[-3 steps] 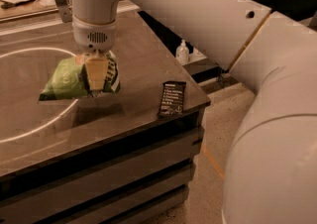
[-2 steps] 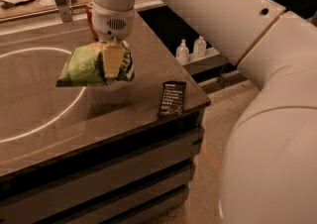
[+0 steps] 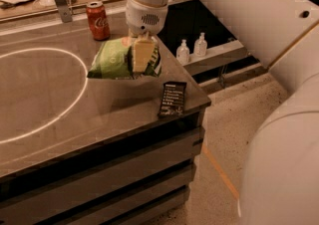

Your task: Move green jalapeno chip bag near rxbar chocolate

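The green jalapeno chip bag (image 3: 113, 61) hangs in the air above the dark table (image 3: 60, 114), its right end at my gripper. My gripper (image 3: 142, 55) reaches down from the white arm and is opening to let go of the bag. The rxbar chocolate (image 3: 172, 99), a black wrapper with white text, lies flat near the table's right front corner, a little to the right of and nearer than the bag. The bag is not touching it.
A red soda can (image 3: 98, 20) stands at the back of the table. A white circle line (image 3: 75, 99) is drawn on the tabletop at left. Two small white bottles (image 3: 192, 47) stand on a shelf beyond the right edge. The table's right edge drops to the floor.
My gripper has carried the chip bag to the right and a little farther back, closer to the rxbar. The soda can has come into view.
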Robot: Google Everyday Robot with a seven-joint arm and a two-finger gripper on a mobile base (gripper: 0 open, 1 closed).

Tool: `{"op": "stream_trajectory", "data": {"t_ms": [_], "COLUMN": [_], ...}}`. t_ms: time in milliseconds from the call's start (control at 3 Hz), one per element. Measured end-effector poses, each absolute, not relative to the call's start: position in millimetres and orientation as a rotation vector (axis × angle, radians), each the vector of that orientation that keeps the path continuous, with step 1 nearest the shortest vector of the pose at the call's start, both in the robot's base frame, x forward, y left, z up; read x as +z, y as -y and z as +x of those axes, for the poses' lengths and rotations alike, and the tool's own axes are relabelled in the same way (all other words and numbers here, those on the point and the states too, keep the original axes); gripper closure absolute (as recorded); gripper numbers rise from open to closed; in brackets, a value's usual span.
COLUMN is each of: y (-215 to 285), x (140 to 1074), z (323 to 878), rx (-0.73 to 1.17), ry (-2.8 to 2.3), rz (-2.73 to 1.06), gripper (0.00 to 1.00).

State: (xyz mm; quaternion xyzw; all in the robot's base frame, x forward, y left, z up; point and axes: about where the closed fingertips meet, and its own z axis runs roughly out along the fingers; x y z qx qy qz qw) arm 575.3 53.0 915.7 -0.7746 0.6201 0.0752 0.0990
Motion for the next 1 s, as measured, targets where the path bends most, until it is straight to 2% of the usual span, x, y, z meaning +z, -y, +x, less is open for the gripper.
{"op": "stream_trajectory", "data": {"t_ms": [667,1000], "y": [-4.3,-15.4], "x": [913.6,912.6], "z": [574.1,587.8], "rx": [0.209,0.19], "ry": [-1.918,-1.886], "rz": [-2.232,-2.184], "gripper": [0.15,0.0]}}
